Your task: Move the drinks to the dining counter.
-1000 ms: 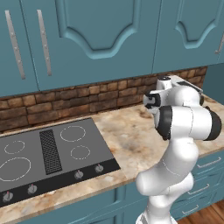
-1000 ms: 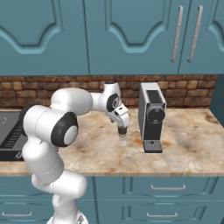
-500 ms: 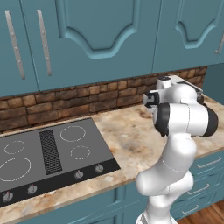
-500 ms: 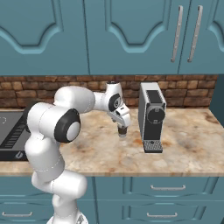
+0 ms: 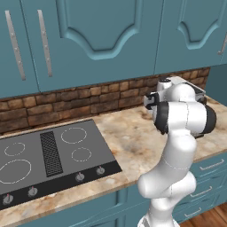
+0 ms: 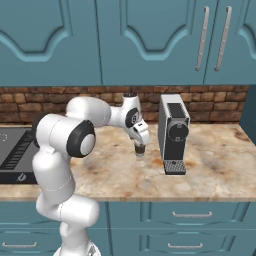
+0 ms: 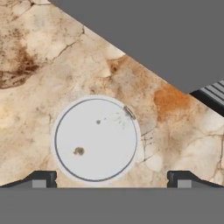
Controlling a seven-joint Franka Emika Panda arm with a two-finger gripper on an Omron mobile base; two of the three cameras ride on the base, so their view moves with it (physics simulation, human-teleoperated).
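One of the drinks, a paper cup with a round white lid point(image 7: 96, 139), stands on the marble counter with the stovetop. In the hand view I look straight down on the lid. My gripper point(image 7: 111, 180) is open right above it, one dark fingertip point(image 7: 43, 178) on each side and neither touching the lid. From the right base view the gripper point(image 6: 140, 150) points down over the cup point(image 6: 140, 149), just left of the coffee machine. The dining counter is out of view.
A grey coffee machine point(image 6: 172, 132) stands close to the right of the gripper; its body point(image 7: 153, 35) fills the hand view's upper right. A black stovetop point(image 5: 48, 155) lies to the left. Brick backsplash and teal wall cabinets point(image 6: 150, 40) rise behind the counter point(image 6: 215, 165).
The arm's elbow has shifted slightly. The gripper stays over the cup, perhaps a touch lower.
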